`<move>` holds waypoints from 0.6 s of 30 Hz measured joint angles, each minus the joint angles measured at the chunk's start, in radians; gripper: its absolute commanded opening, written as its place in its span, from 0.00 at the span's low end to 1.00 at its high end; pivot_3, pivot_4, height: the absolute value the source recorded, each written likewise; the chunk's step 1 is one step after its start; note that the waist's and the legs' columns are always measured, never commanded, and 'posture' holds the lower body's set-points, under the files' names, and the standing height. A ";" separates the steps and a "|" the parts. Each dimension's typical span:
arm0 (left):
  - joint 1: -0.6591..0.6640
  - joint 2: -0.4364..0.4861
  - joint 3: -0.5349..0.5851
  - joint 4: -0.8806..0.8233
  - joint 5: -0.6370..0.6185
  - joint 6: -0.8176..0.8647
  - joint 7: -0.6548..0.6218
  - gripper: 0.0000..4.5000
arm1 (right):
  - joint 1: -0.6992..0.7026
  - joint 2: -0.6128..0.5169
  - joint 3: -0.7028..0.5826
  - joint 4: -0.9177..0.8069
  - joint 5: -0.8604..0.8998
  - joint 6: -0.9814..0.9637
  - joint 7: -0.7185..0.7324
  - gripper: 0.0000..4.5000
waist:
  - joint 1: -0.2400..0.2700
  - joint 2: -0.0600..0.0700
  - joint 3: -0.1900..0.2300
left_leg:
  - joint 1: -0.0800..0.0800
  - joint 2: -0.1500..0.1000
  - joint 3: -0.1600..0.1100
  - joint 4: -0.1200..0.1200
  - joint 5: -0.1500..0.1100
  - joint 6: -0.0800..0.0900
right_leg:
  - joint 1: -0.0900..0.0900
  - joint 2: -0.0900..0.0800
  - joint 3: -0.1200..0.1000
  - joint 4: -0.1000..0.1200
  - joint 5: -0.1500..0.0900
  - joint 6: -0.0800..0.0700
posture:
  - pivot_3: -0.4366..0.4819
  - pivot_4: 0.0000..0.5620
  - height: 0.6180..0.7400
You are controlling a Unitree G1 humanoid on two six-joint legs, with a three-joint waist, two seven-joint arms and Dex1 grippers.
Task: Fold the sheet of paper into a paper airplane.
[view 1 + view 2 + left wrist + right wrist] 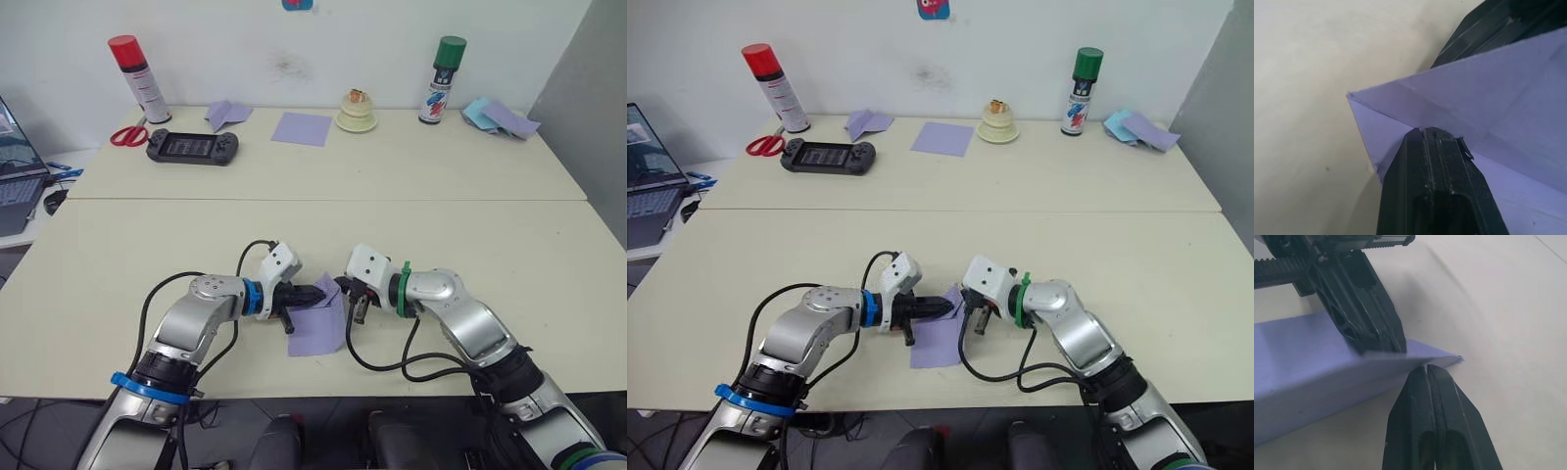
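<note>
The sheet of paper (pixel 318 328) is lavender and creased, and lies near the table's front edge with one flap folded up. My left gripper (pixel 313 295) comes in from the left and is shut on the raised flap's edge (pixel 1327 340). In the left wrist view its fingers (pixel 1435 186) cover the fold of the sheet (pixel 1488 107). My right gripper (pixel 342 289) faces it from the right, shut, with its fingertips (pixel 1420 374) touching the flap's edge near the corner and nothing visibly between them. The paper airplane is out of view.
At the back stand a red spray can (pixel 138 80), scissors (pixel 128 135), a game controller (pixel 192 148), a lavender wedge (pixel 227 115), a smooth lavender square (pixel 302 128), a cream ornament (pixel 357 112), a green spray can (pixel 444 80) and pale blue paper (pixel 480 113). A laptop (pixel 15 157) sits far left.
</note>
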 measured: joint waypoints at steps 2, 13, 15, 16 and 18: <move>-0.009 -0.014 0.000 0.001 -0.002 0.003 0.011 0.01 | 0.003 -0.001 0.000 -0.002 0.000 0.002 0.003 0.00 | 0.000 0.000 0.000 | 0.000 0.000 0.000 0.000 0.000 0.000 | 0.000 0.000 0.000 0.000 0.000 0.000 | 0.48 0.27 1.00; -0.012 0.004 -0.007 0.021 0.003 0.009 -0.005 0.01 | 0.014 0.005 -0.002 -0.051 0.021 0.052 0.014 0.00 | -0.001 0.000 0.000 | 0.000 0.000 0.000 0.000 0.000 0.000 | 0.000 0.000 0.000 0.000 0.000 0.000 | 0.48 0.27 1.00; -0.009 0.017 -0.007 0.022 0.004 -0.003 -0.012 0.01 | 0.026 0.008 0.000 -0.051 0.021 0.058 0.015 0.00 | 0.000 0.000 0.000 | 0.000 0.000 0.000 0.000 0.000 0.000 | 0.000 0.000 0.000 0.000 0.000 0.000 | 0.48 0.27 1.00; -0.007 0.023 -0.007 0.022 0.005 -0.007 -0.012 0.01 | 0.030 0.008 0.001 -0.051 0.021 0.061 0.015 0.00 | 0.000 0.000 0.000 | 0.000 0.000 0.000 0.000 0.000 0.000 | 0.000 0.000 0.000 0.000 0.000 0.000 | 0.48 0.27 1.00; -0.002 0.025 -0.005 0.022 0.004 -0.012 -0.009 0.01 | 0.032 0.006 0.001 -0.051 0.021 0.063 0.017 0.00 | 0.000 0.000 0.000 | 0.000 0.000 0.000 0.000 0.000 0.000 | 0.000 0.000 0.000 0.000 0.000 0.000 | 0.48 0.27 1.00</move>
